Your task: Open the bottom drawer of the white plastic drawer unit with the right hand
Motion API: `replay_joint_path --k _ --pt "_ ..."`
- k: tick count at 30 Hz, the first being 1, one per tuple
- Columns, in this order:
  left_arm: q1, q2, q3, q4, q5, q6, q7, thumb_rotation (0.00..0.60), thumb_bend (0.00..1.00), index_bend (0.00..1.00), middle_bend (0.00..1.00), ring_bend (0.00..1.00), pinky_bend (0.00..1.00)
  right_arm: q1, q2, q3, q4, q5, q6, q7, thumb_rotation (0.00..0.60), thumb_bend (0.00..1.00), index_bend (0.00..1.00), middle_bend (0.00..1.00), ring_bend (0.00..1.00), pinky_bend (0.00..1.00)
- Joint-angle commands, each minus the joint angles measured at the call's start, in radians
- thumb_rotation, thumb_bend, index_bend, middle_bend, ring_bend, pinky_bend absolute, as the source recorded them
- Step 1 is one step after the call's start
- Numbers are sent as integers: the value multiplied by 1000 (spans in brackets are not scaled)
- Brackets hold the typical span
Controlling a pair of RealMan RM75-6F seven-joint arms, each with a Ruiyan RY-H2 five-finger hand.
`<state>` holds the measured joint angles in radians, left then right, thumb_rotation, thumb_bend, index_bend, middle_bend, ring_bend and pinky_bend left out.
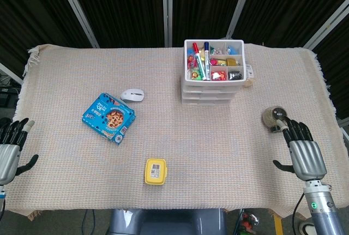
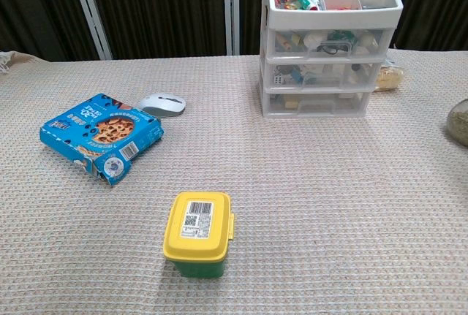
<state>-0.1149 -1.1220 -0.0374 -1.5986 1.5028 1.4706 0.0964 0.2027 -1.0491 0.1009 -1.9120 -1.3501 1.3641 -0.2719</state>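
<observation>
From the head view, the drawer unit (image 1: 214, 71) sits upper centre on the table (image 1: 229, 153), its open top tray full of markers. The right hand (image 1: 301, 149) hovers at lower right, fingers spread, holding nothing, beside a round tape roll (image 1: 274, 118). The left hand (image 1: 11, 146) hovers open at the left edge. In the chest view, neither hand shows, but the bottom drawer (image 2: 319, 103) faces us, fully closed. The snack box (image 2: 101, 135), mouse (image 2: 161, 103) and yellow container (image 2: 198, 233) are spread across the left and centre.

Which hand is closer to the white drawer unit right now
Right. The right hand hovers open at the table's right edge, in front and right of the white drawer unit; the left hand hovers at the far left edge.
</observation>
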Motion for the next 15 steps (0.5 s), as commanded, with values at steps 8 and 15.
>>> replay_joint_path --k 8,15 --pt "1 -1 0 0 -1 1 1 600 320 0 0 0 0 1 2 -1 -3 6 -5 -4 600 16 87 0 0 0" --pt "-2 -1 -2 1 -5 -4 2 600 321 0 0 0 0 2 4 3 -10 7 -3 -2 600 17 86 0 0 0"
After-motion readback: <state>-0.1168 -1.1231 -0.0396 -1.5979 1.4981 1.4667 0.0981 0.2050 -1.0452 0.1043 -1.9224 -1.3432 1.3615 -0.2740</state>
